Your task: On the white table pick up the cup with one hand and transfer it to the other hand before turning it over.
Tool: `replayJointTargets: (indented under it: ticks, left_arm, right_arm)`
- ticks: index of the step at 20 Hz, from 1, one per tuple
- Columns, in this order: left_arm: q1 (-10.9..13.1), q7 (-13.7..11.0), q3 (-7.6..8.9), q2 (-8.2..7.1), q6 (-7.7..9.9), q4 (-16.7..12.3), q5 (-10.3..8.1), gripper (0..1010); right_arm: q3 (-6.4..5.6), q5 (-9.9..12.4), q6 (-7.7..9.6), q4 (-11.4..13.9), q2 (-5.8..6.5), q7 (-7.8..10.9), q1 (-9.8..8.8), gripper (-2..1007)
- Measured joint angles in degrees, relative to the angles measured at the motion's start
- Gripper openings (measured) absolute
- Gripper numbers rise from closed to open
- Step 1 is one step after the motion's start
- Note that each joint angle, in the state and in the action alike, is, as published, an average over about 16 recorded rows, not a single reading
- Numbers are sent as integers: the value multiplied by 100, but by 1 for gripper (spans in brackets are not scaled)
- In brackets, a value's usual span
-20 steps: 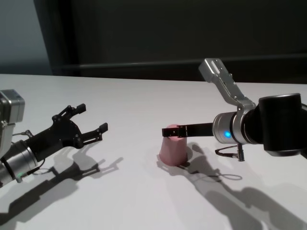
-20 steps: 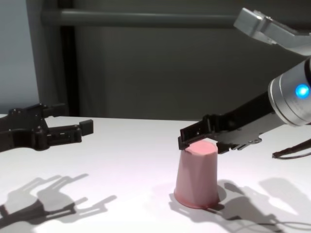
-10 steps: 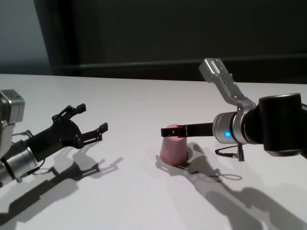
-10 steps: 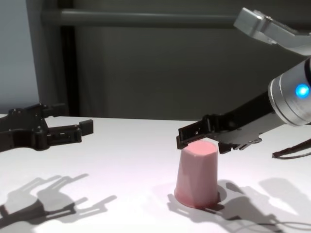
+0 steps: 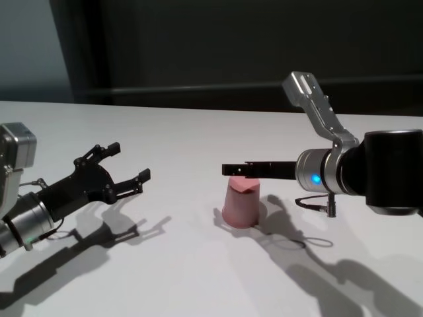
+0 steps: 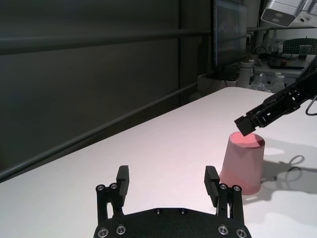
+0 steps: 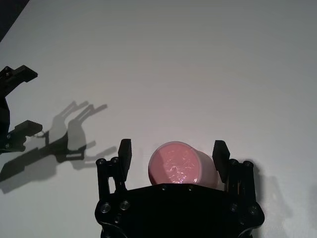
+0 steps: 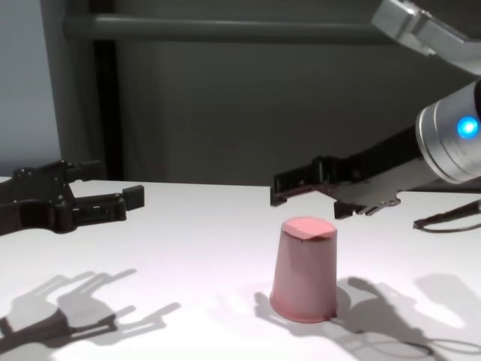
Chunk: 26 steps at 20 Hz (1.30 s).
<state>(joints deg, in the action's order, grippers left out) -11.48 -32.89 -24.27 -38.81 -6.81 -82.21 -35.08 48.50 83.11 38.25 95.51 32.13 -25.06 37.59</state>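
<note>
Chest view: right black jointed-finger gripper [image 8: 312,188] hangs just above the small pink plastic tumbler-shaped cup [image 8: 304,269], clear of it, a gap showing between fingertips and cup base. Right wrist view confirms: gripper [image 7: 173,154] spread wide, 2 fingers [image 7: 124,151] standing either side of the cup [image 7: 176,166] without touching, holding nothing.

Cup stands upside down on the broad matte white table [image 8: 188,248]: narrow base up, wide rim flat on the surface, long axis vertical. Head view puts the cup [image 5: 240,202] near table centre, slightly toward the robot's right, directly under the right gripper [image 5: 236,170], whose fingers reach in horizontally from the right arm's grey wrist housing with blue light [image 5: 317,177].

Left black jointed-finger gripper [image 5: 115,173] sits well apart on the robot's left, low over the table [image 5: 198,132], fingers spread wide, empty, pointing roughly toward the cup. Left wrist view: its 2 fingers [image 6: 122,181] open with bare table [image 6: 163,148] between them; cup [image 6: 242,162] visible farther off, with the right gripper's fingertips [image 6: 250,122] just over its upturned base.

Dark grey wall panel [image 8: 248,98] behind the table's far edge. Loose black cable [image 5: 310,205] loops in the air at the right wrist, its shadow on the table beside the cup.
</note>
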Motion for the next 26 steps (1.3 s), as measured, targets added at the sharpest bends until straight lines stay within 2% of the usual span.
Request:
replayJointTargets:
  ticks: [3, 10, 16, 21, 26]
  left_arm:
    - [0, 0, 0, 0, 0, 0, 0, 1001]
    - [0, 0, 0, 0, 0, 0, 0, 1001]
    - [0, 0, 0, 0, 0, 0, 0, 1001]
    - [0, 0, 0, 0, 0, 0, 0, 1001]
    - [0, 0, 0, 0, 0, 0, 0, 1001]
  right_arm:
    - [-105, 68, -270, 43, 11, 24, -78, 1000]
    - [-442, 306, -1107, 162, 55, 61, -337, 1000]
    - [-665, 440, -1715, 239, 123, 29, -528, 1000]
    - [-766, 385, -2129, 291, 215, -47, -646, 1000]
    - [-800, 176, -2400, 342, 325, -143, -739, 1000]
